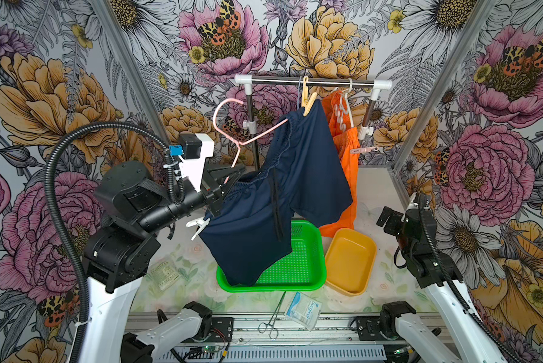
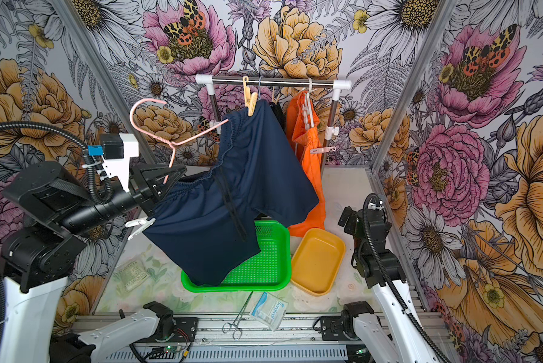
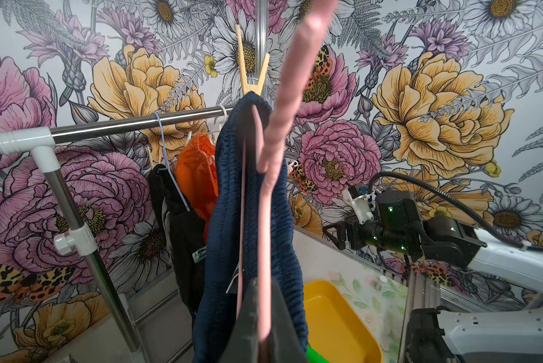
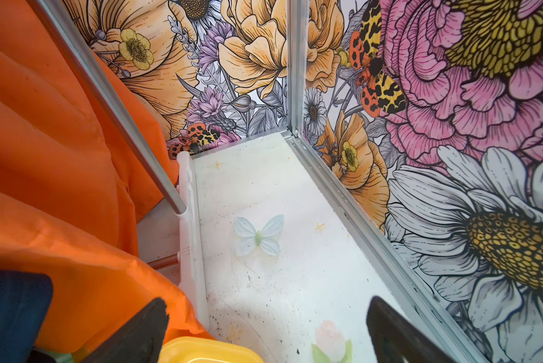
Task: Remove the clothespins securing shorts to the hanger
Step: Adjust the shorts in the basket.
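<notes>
Left jaws clenched on the lower arm of the pink hanger point(image 3: 281, 119), their tips partly buried under the waistband of the navy shorts point(image 1: 295, 182). Right jaws released, wide apart with nothing between them, low by the right wall near the orange shorts point(image 1: 342, 157).

The pink hanger is off the rail point(image 1: 326, 83), tilted, hook in the air. The navy shorts are pinned to it: wooden clothespin point(image 1: 308, 105) at the high end, white clothespin point(image 1: 198, 224) at the low corner, just beside the left jaws.

The black shorts point(image 3: 182, 217) are almost wholly hidden behind the navy pair in both top views. The left wrist view shows them on the rail with a grey-teal clothespin point(image 3: 199, 254), blurred. A pink clothespin point(image 1: 363, 150) sits on the orange shorts' edge. Their white hanger point(image 1: 342, 108) is partly covered by fabric.

Readable: "Surgical" on the white-blue packet point(image 1: 303, 309) beside the forceps point(image 1: 273, 317). On the clear packet point(image 1: 165, 273) the print is too small.

The green basket point(image 1: 298, 267) takes the navy leg hem. The yellow tub point(image 1: 348, 261) touches its side.
</notes>
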You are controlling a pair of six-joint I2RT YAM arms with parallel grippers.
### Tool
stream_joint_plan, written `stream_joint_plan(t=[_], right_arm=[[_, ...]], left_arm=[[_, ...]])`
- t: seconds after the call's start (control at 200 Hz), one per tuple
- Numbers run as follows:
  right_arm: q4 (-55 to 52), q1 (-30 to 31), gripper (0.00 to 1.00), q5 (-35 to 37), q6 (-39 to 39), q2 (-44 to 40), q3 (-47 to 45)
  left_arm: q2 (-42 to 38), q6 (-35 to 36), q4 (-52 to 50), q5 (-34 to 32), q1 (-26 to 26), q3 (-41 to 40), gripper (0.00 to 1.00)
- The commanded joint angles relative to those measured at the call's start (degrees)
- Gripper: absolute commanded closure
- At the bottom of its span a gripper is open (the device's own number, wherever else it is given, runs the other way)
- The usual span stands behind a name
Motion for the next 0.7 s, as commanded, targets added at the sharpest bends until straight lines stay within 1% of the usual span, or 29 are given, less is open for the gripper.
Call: stream_joint_plan(t=[0.0, 0.165, 0.34, 0.385, 0.485, 0.695], right_arm=[[-1.48, 0.33, 0.00, -0.33, -1.28, -0.62, 1.86], [-1.97, 0.38, 0.02, -5.27, -0.66, 0.59, 4.44], [-2.93, 0.97, 0.11, -12.74, 1.36, 1.78, 7.44], [-3.05, 1.12, 0.13, -13.96, 1.86, 1.86, 7.86], [-3.29, 1.58, 0.13, -15.75, 2.76, 1.77, 8.44], [-4.59, 2.11, 0.13, -16.78, 2.58, 2.90, 10.36]], left_arm=[[-7.35, 2.71, 8.26, -0.28, 0.64, -3.59, 1.00], [-16.00, 5.78, 8.43, -2.04, 0.89, -11.34, 1.00], [-22.04, 8.47, 7.99, -1.96, 0.55, -16.18, 1.00], [-22.87, 9.06, 7.20, -2.14, 0.31, -16.60, 1.00], [-23.44, 9.75, 5.01, -2.59, -0.22, -17.50, 1.00], [-21.06, 9.90, 3.29, -0.32, -0.58, -20.13, 1.00]])
